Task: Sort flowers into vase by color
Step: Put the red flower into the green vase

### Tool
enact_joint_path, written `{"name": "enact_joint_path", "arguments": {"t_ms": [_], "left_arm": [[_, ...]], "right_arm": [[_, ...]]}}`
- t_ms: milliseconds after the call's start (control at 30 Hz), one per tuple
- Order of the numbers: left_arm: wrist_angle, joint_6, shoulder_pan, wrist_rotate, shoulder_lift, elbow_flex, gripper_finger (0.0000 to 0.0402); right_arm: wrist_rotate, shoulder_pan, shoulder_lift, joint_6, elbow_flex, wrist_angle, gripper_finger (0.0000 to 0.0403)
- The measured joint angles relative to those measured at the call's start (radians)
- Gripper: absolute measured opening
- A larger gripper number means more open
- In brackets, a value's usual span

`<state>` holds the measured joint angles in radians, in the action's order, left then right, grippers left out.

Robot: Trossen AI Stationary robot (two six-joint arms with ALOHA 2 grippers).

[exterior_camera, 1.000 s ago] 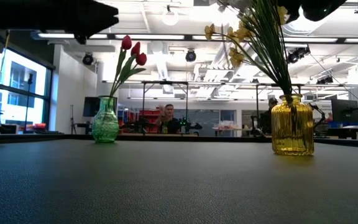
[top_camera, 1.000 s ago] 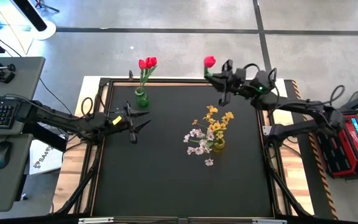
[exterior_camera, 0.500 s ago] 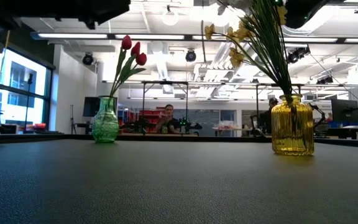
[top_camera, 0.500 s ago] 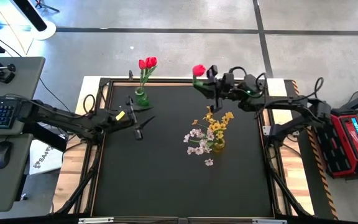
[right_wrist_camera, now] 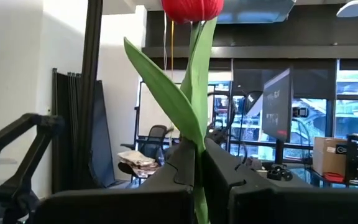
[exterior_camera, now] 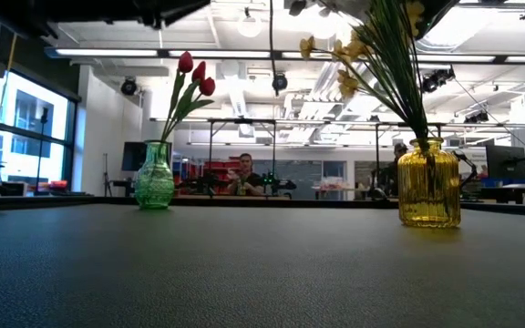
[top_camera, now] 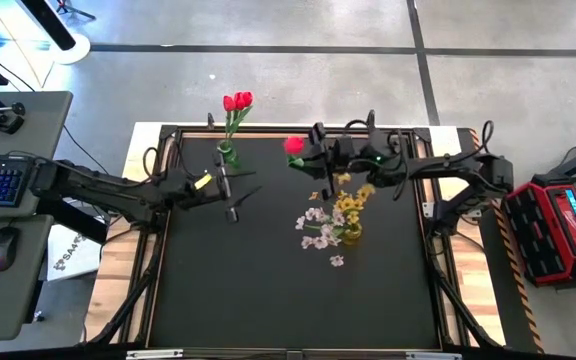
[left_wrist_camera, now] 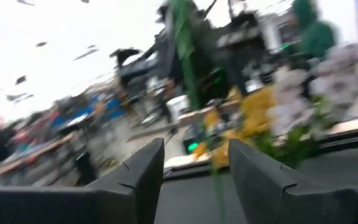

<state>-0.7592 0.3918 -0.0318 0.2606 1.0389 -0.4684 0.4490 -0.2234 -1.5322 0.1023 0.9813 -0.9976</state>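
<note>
A red tulip (top_camera: pixel 294 145) is held above the table (top_camera: pixel 268 290), between the green vase (top_camera: pixel 227 155) and the yellow vase (top_camera: pixel 351 233), nearer the back edge. The right gripper (top_camera: pixel 315 158) is closed on its stem, and the bloom (right_wrist_camera: pixel 192 9) stands upright over the fingers (right_wrist_camera: pixel 182 163). The green vase already has red tulips (top_camera: pixel 236 101) in it. The yellow vase holds the yellow spray (top_camera: pixel 352 193) and the pale spray (top_camera: pixel 318 228). The left gripper (top_camera: pixel 231 192) hovers just beside the green vase, with its fingers (left_wrist_camera: pixel 142 171) spread and nothing between them.
</note>
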Motion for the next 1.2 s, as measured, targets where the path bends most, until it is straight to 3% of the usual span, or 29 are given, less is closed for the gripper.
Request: {"name": "enact_joint_path", "arguments": {"t_ms": [100,467,867,1200], "left_arm": [[-0.002,0.004,0.006,-0.071,0.000,-0.014,0.0185],[-0.002,-0.051,0.007,-0.087,0.062,-0.067,0.0260],[-0.003,-0.066,0.019,-0.087,0.227,-0.209,0.0255],[-0.002,-0.066,0.019,-0.151,0.267,-0.254,0.0210]], "right_arm": [[-0.029,0.026,-0.017,-0.031,0.000,-0.002,0.0000],[-0.049,0.101,-0.060,-0.119,0.000,-0.007,0.0000],[-0.065,0.123,-0.059,-0.156,0.000,0.013,0.0000],[-0.066,0.123,-0.059,-0.166,0.000,0.058,0.0000]]}}
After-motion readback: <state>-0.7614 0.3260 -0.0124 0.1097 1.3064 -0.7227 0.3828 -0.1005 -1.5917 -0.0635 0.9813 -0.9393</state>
